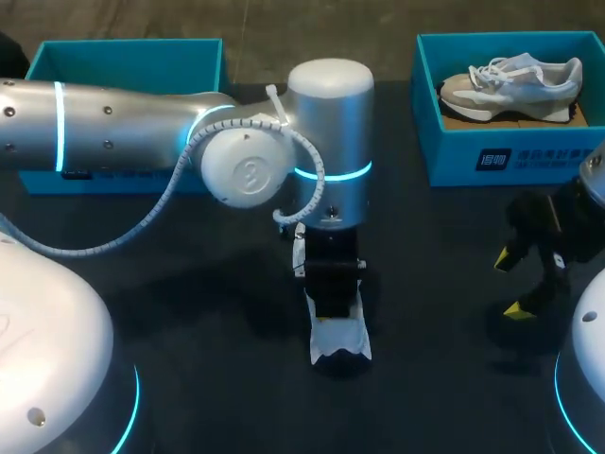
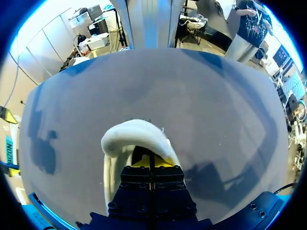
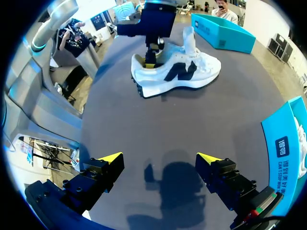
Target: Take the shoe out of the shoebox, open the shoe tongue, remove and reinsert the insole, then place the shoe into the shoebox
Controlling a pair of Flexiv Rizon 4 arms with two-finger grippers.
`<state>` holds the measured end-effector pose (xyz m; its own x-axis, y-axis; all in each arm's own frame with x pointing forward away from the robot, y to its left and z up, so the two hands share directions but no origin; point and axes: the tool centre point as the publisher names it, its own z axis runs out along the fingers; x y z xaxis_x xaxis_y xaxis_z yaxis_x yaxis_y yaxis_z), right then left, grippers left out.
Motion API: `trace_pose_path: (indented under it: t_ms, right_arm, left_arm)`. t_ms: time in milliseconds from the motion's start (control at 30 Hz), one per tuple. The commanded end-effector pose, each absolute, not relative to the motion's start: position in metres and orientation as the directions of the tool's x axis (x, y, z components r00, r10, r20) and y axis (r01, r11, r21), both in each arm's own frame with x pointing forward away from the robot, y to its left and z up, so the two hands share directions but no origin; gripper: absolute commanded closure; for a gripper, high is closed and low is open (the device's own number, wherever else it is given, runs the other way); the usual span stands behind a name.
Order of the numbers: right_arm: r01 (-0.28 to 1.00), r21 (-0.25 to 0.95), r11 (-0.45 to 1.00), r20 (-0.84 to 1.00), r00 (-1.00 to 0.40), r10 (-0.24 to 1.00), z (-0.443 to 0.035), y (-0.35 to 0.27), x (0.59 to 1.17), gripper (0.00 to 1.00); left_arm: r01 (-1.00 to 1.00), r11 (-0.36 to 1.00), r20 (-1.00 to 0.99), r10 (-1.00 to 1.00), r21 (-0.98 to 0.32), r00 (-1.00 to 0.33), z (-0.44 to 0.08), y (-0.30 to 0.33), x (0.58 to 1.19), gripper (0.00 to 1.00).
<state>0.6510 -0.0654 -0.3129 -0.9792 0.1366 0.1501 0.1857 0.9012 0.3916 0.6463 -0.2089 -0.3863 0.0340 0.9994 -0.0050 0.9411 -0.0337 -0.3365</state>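
A white shoe (image 1: 338,342) with a dark side logo lies on the dark table's middle (image 3: 177,72), its tongue standing up. My left gripper (image 1: 331,284) points down at a slight tilt into the heel opening. Its fingers are shut, the yellow tips (image 2: 148,162) just inside the white heel collar (image 2: 134,136). What they pinch, if anything, is hidden. My right gripper (image 1: 510,284) hangs open above bare table at the right (image 3: 160,160), well apart from the shoe. An open blue shoebox (image 1: 123,61) stands at the back left, partly behind my left arm.
A second blue shoebox (image 1: 510,142) at the back right holds a grey-white shoe (image 1: 510,83); its wall (image 3: 285,143) is beside my right gripper. The back left box (image 3: 223,31) shows beyond the white shoe.
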Motion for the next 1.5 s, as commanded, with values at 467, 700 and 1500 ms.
trace_pose_path:
  t_ms: [467,700,1500]
  right_arm:
    - [0.186,0.389,0.902,0.147,-0.979,0.138,-0.313,-0.065,0.650,0.00]
    - [0.186,0.389,0.902,0.147,-0.979,0.138,-0.313,-0.065,0.650,0.00]
    - [0.186,0.389,0.902,0.147,-0.979,0.138,-0.313,-0.065,0.650,0.00]
  left_arm:
    - [0.958,0.033,0.055,0.998,-0.286,-0.018,-0.423,-0.217,0.657,1.00]
    - [0.959,0.025,-0.001,1.000,-0.281,-0.026,-0.390,-0.213,0.662,1.00]
    - [0.969,0.030,-0.055,0.998,-0.244,-0.044,-0.413,-0.229,0.668,1.00]
